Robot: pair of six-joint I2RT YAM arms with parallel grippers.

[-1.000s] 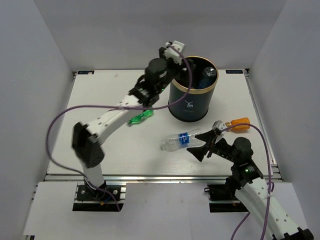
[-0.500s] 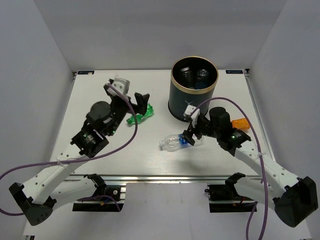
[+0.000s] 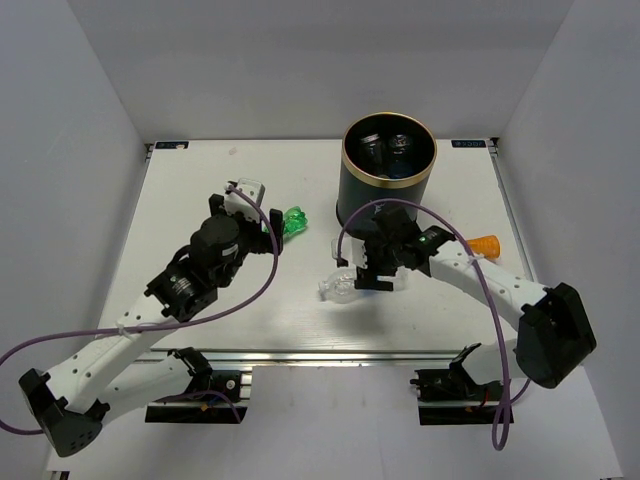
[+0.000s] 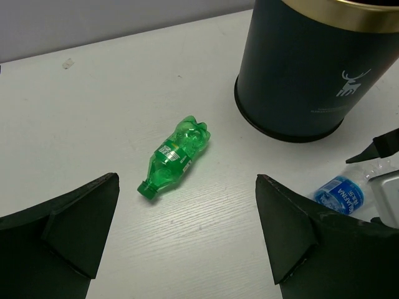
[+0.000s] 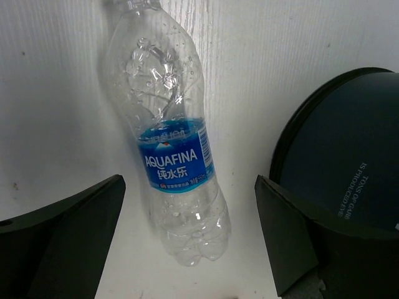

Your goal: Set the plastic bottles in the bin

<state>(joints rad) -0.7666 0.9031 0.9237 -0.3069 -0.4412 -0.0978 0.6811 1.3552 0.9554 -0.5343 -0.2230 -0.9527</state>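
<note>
clear bottle (image 5: 171, 156) near bin (image 5: 336, 156) wall (not touching) | left fingers (image 4: 68, 230), right fingers (image 5: 62, 230) wide

The clear bottle (image 5: 168, 93) is thin, crinkled transparent plastic with a glossy blue label; the green bottle (image 4: 176, 154) is shiny translucent plastic. The bin (image 4: 299, 75) looks smooth, matt dark, its gold band (image 4: 336, 11) metallic and shiny; the table (image 4: 81, 106) is white, faintly grained

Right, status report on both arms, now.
Left jaws open, well short of green bottle. Right jaws open, over clear bottle. Orange bottle lies right of bin. Bin crowds right jaws.
</note>
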